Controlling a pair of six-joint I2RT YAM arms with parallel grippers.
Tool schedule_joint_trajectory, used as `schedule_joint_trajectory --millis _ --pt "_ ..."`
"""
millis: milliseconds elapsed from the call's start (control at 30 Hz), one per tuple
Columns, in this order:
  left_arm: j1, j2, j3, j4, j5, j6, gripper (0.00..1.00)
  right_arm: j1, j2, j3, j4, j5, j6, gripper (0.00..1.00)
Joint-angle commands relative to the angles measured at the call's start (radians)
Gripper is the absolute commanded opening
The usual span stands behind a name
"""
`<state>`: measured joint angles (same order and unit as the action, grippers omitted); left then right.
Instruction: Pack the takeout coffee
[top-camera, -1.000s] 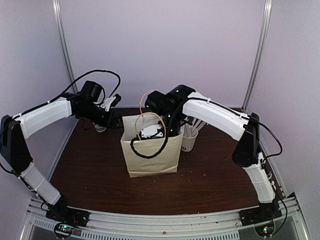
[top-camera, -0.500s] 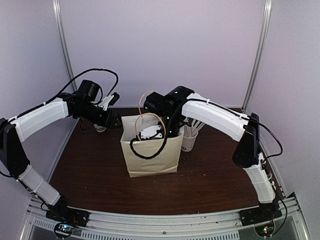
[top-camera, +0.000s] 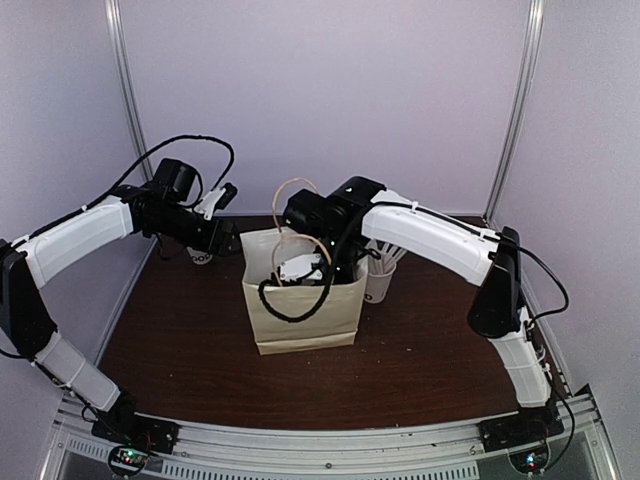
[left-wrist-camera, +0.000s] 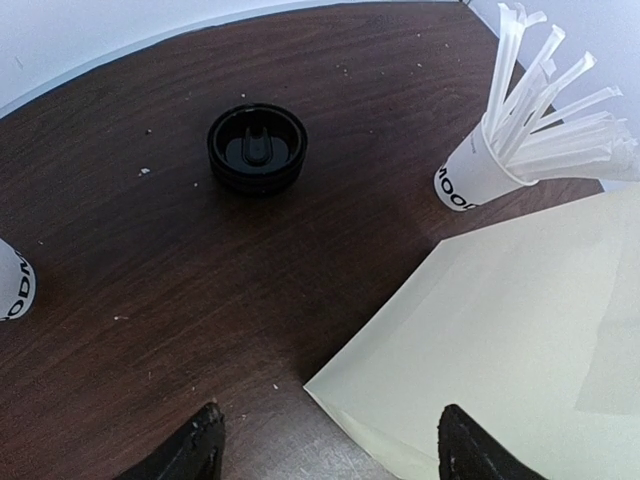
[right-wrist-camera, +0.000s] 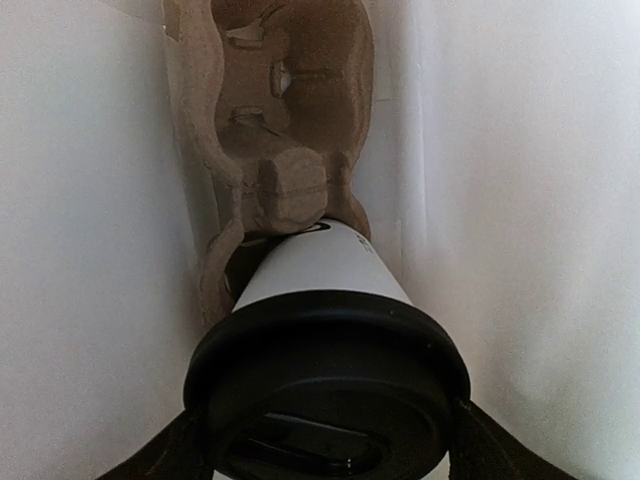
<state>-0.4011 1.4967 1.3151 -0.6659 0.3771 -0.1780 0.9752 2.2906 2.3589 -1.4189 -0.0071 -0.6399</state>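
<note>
The takeout coffee (right-wrist-camera: 325, 275), a white paper cup with a black dome lid, is inside the pale paper bag (top-camera: 300, 305). My right gripper (right-wrist-camera: 325, 455) is opening around the cup at its lid, one finger on each side. The cup's base rests at a pocket of a brown cardboard cup carrier (right-wrist-camera: 290, 110) at the bottom of the bag. In the top view the right gripper (top-camera: 303, 266) reaches down into the bag's mouth and hides the cup. My left gripper (left-wrist-camera: 335, 455) is open and empty, above the table by the bag's back left corner (top-camera: 222, 235).
A loose black lid (left-wrist-camera: 257, 148) lies on the dark wooden table (left-wrist-camera: 150, 260). A lidless white cup of long straws (left-wrist-camera: 475, 172) stands behind the bag, at its right in the top view (top-camera: 380, 275). Another white cup (left-wrist-camera: 12, 285) stands at back left (top-camera: 200, 255).
My right arm has stayed where it was in the bag with the cup. My left arm has drawn back slightly to the left.
</note>
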Motion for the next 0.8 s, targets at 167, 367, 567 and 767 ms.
schedule_joint_trajectory --millis 167,367,567,767 --pt "-0.001 -0.021 -0.021 0.005 0.008 0.010 0.74 -0.012 -0.010 -0.037 -0.030 -0.035 0.016 0.96" --pt "-0.001 -0.026 -0.028 0.005 0.017 0.013 0.74 -0.006 -0.072 -0.043 -0.032 -0.068 0.015 1.00" --pt "-0.001 -0.034 -0.030 -0.001 0.018 0.016 0.74 0.007 -0.111 -0.051 -0.042 -0.106 0.010 0.93" --pt "-0.001 -0.046 -0.037 -0.004 0.028 0.015 0.74 0.021 -0.125 -0.067 -0.046 -0.099 0.015 0.91"
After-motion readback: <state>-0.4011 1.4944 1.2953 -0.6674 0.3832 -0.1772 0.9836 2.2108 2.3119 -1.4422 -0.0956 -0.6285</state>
